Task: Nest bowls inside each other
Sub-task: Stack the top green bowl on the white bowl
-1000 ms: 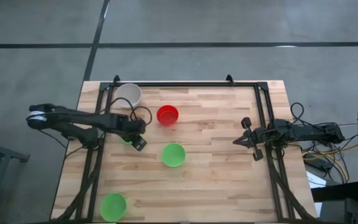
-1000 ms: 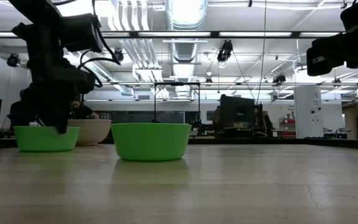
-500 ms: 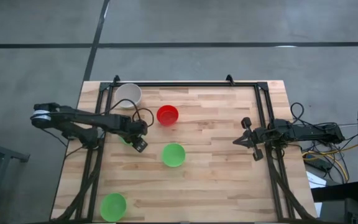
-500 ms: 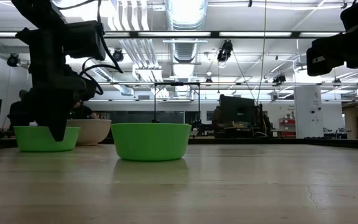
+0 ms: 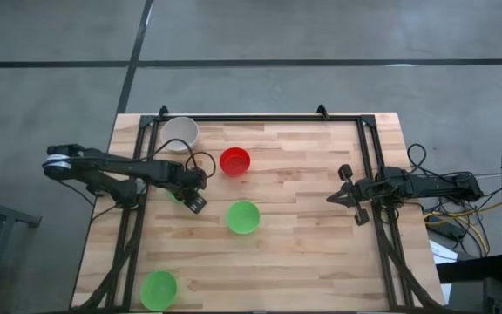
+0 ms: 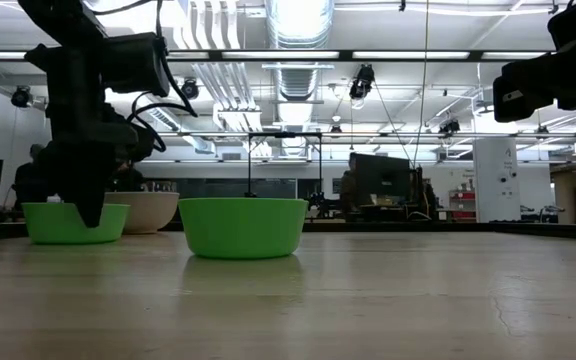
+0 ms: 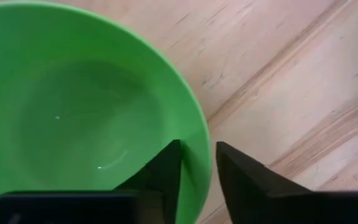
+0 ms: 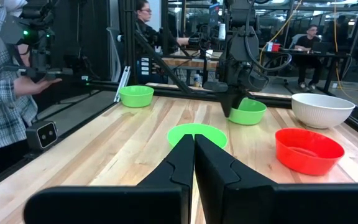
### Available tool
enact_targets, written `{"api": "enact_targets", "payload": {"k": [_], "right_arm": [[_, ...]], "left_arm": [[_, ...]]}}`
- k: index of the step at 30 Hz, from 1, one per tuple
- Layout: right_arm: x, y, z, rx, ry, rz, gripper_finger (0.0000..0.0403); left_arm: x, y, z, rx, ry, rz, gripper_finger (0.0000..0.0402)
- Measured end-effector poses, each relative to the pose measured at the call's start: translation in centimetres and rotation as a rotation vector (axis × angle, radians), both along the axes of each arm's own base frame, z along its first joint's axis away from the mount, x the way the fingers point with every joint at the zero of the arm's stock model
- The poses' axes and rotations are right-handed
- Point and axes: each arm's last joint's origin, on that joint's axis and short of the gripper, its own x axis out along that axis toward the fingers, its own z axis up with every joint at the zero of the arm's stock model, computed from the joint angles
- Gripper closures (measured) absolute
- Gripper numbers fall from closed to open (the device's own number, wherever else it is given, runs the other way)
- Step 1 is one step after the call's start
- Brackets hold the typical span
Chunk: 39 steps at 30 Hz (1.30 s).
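Observation:
My left gripper [image 5: 194, 201] points down over a green bowl [image 5: 176, 194] that sits on its base at the table's left. The fingers are still parted around its rim; the low view shows them [image 6: 90, 212] at that bowl [image 6: 58, 222]. A grey-white bowl [image 5: 180, 133], a red bowl [image 5: 234, 161], a second green bowl [image 5: 243, 217] and a third green bowl [image 5: 159, 289] stand apart on the wood. My right gripper [image 5: 331, 199] waits shut at the table's right, holding nothing. My left gripper has the green bowl's rim [image 7: 199, 163] between its two fingers, one finger [image 7: 166, 167] inside the bowl and one [image 7: 241, 177] outside. The fingers come from above, pointing steeply down. The bowl stands upright with its base on the table.
A black frame [image 5: 260, 119] runs along the table's far edge and down both sides. A person [image 8: 2, 81] in a checked shirt stands beside the table, holding a device. Bare wood lies between the middle green bowl and my right arm.
In the low view my left gripper's lower end has narrowed at the green bowl's rim, the fingers drawing together on it. The bowl has stayed where it was.

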Motion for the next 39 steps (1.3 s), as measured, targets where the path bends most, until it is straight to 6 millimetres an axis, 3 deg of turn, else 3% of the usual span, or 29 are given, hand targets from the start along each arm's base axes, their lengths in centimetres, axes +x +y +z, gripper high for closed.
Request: {"api": "enact_targets", "payload": {"k": [10,24,39], "right_arm": [[0.0,0.0,0.0,0.0,0.0,0.0,0.0394],[0.0,0.0,0.0,0.0,0.0,0.0,0.0394],[0.0,0.0,0.0,0.0,0.0,0.0,0.0394]], "left_arm": [[-0.1,0.0,0.0,0.02,0.006,-0.033,0.038],[0.3,0.1,0.6,0.031,-0.018,-0.053,0.0385],[-0.1,0.1,3.7,0.066,-0.134,-0.072,0.0387]]}}
